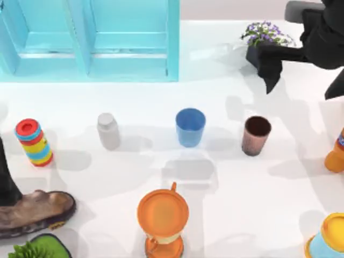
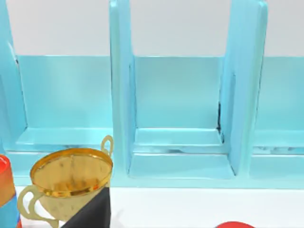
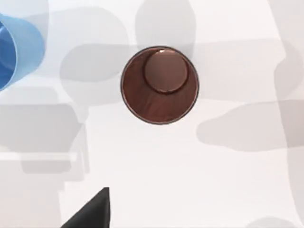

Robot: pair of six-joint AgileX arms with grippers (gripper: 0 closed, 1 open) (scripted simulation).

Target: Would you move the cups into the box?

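At the middle of the white table, two cups stand upright and apart in a row: the light blue cup at centre and, to its right, the speckled reddish-brown cup, its dark inside open to the camera. Across the far left of the table stands the turquoise box, with upright dividers forming open compartments; neither cup is in it. The right arm reaches in from the far right corner, its dark gripper hanging over the table well beyond the brown cup; whether its fingers are spread or closed cannot be told, and nothing is seen in its hold. Its wrist camera looks straight down into the brown cup, with the blue cup just beside it. The left arm sits at the near left edge. Left of the blue cup stand a grey-white capped bottle and a striped stack of rings. An orange lidded jug stands near the front edge, below the cups.
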